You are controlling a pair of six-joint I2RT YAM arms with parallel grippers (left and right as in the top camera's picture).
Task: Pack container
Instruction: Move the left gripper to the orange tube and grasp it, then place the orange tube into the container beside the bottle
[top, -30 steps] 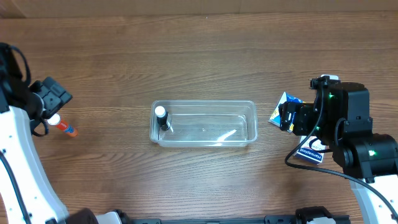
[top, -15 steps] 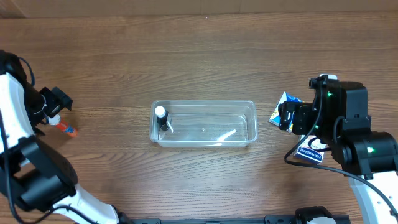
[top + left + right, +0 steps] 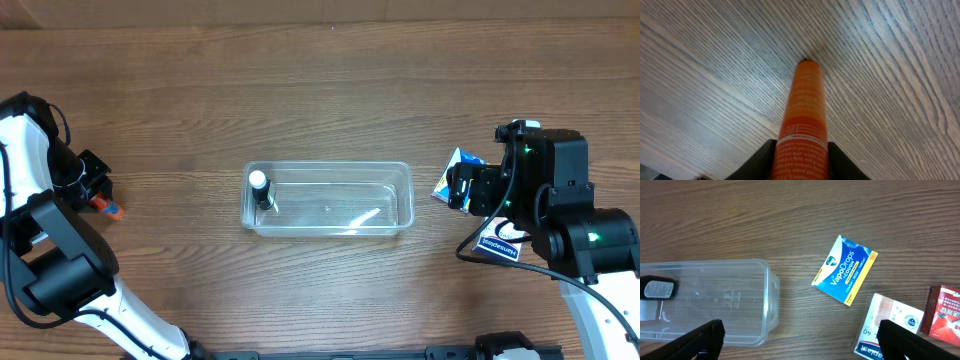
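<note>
Clear container (image 3: 330,198), centre of the wooden surface (image 3: 300,80), one black bottle (image 3: 261,190) in its left end.
Left hand (image 3: 799,150), far left of container, pinches orange tube (image 3: 805,100); right hand (image 3: 800,332), just right of container, spread wide near blue box (image 3: 845,270).

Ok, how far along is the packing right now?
Done: one dark bottle sits in the container. In hand: left end effector grips the orange tube, tip on the table. Left: VapoDrops box, white box and red box outside it.
</note>
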